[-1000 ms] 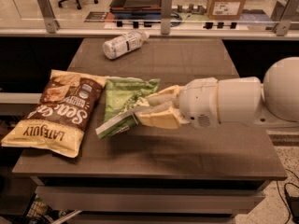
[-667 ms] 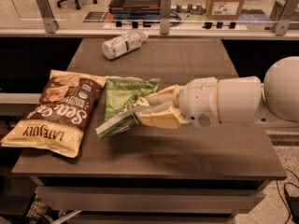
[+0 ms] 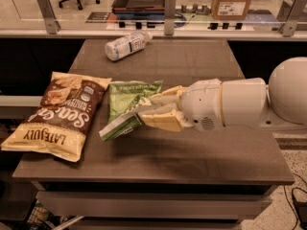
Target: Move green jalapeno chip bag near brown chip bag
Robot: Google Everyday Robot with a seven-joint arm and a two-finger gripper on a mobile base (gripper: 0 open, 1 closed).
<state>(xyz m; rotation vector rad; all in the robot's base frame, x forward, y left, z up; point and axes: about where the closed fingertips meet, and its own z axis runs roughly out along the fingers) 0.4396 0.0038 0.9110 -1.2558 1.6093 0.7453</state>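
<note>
Currently the gripper [image 3: 143, 109] is clamped on the right side of the green jalapeno chip bag [image 3: 123, 99]. The bag lies on the table [image 3: 201, 152], just beside the brown chip bag [image 3: 60, 114]. A white bottle [image 3: 125, 44] lies on its side at the far end.

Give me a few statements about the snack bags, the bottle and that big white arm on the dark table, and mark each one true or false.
1. The white plastic bottle lies on its side at the far end of the dark brown table. True.
2. The small light-green crinkly jalapeno chip bag lies to the left of the large brown chip bag with yellow ends in the camera view. False: it lies to its right, close beside it.
3. The robot's cream-coloured gripper is at the green bag's right side. True.
4. The brown bag stands upright. False: it lies flat at the table's left edge.
5. The bottle touches the green bag. False: bare table lies between them.
</note>
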